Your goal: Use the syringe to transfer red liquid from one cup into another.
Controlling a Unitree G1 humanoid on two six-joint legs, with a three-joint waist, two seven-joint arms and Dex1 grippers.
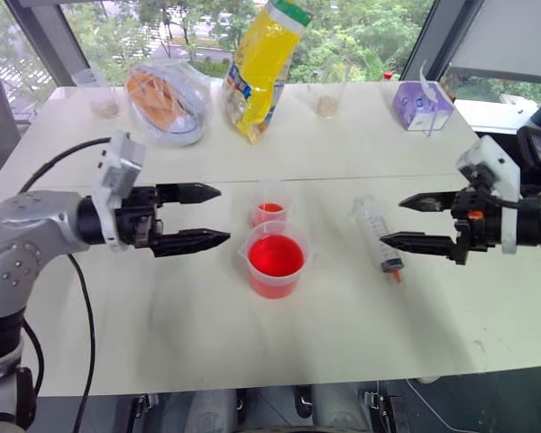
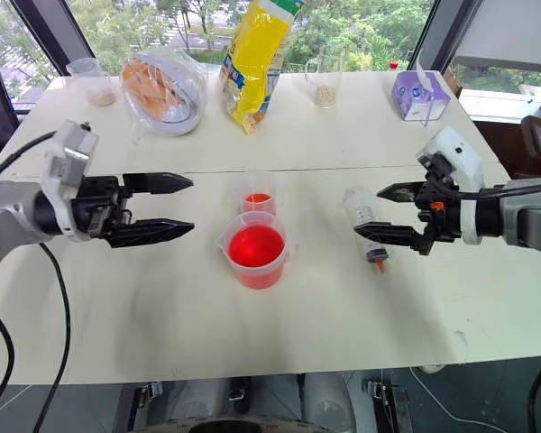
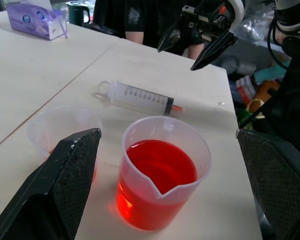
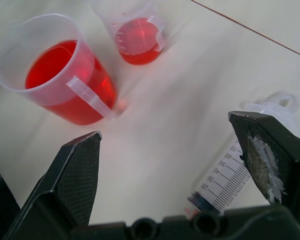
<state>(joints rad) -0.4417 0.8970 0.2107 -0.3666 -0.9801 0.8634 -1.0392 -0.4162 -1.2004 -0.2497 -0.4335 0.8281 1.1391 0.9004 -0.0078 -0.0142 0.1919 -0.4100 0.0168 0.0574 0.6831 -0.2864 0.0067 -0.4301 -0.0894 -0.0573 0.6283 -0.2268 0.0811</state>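
Windows with green trees behind them run along the far side of a wide cream-white table (image 1: 343, 144). Near the middle of it stands the wide clear plastic beaker with a pour spout (image 1: 275, 262), well filled with bright translucent red liquid (image 1: 275, 255). Just beyond it, on the far side and almost touching, stands the small narrow clear plastic cup (image 1: 270, 205), holding a shallow layer of the same red. To the right of both lies the large clear plastic syringe (image 1: 378, 236), flat on the table, its printed barrel running near to far and its short orange-red nozzle at the near end.

The left gripper (image 1: 206, 216) hangs above the table to the left of the beaker, pointing right, its two black fingers spread wide with nothing between them. The right gripper (image 1: 413, 222) hangs to the right of the syringe, pointing left and slightly down, fingers likewise spread apart and grasping nothing; its tips are close to the syringe barrel but above it.

Along the far edge stand a clear cup of beige grains (image 1: 96, 90) at the left, a plastic bag of orange items (image 1: 167, 101), a tall yellow packet (image 1: 263, 68), a second clear cup of grains (image 1: 326, 95) and a purple tissue box (image 1: 422, 105) at the right.
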